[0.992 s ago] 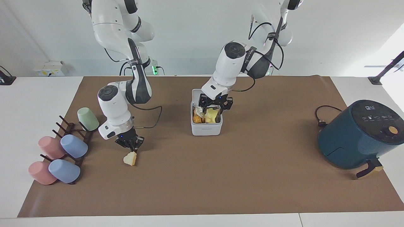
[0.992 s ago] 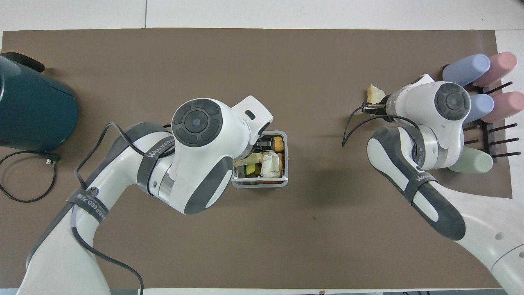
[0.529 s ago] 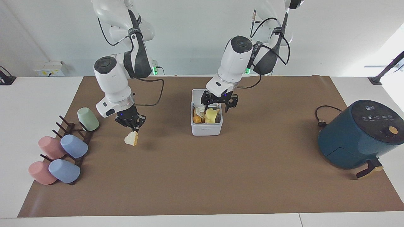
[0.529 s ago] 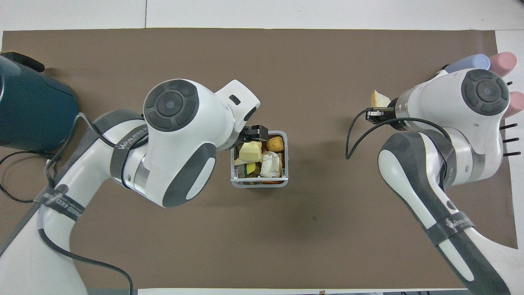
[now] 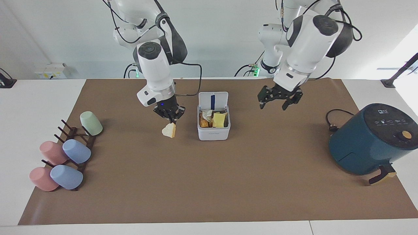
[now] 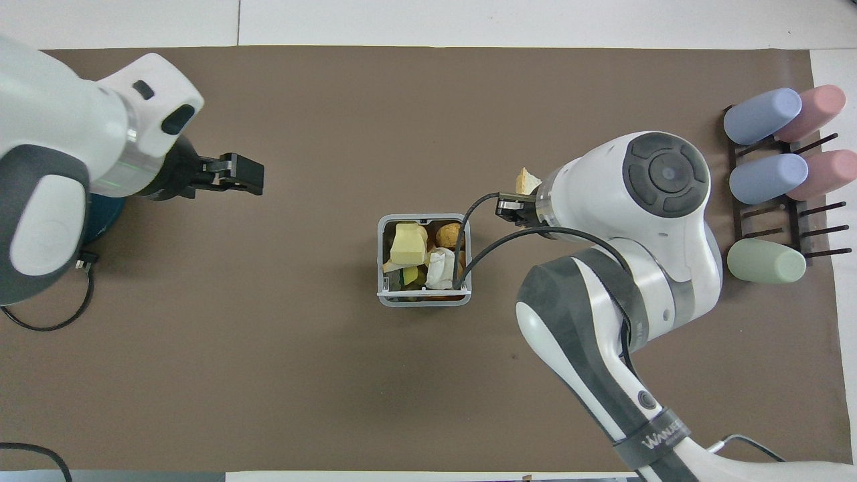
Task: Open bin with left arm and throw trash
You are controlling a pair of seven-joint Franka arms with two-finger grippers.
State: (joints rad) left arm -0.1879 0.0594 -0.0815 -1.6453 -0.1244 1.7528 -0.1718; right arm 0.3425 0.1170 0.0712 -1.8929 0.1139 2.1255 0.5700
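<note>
Bread wedge [image 5: 169,130]: light, crumbly; right pincer [image 5: 169,115] grips its top, beside open bin [image 5: 214,133]. Left pincer [image 5: 280,97] empty, fingers spread.

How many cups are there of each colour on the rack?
Pink cups: 2
Blue cups: 2
Green cup: 1
Total: 5 cups on the rack

Matt brown mat [image 5: 228,182]; smooth white plastic bin [image 5: 214,134]; glossy arm shells.
</note>
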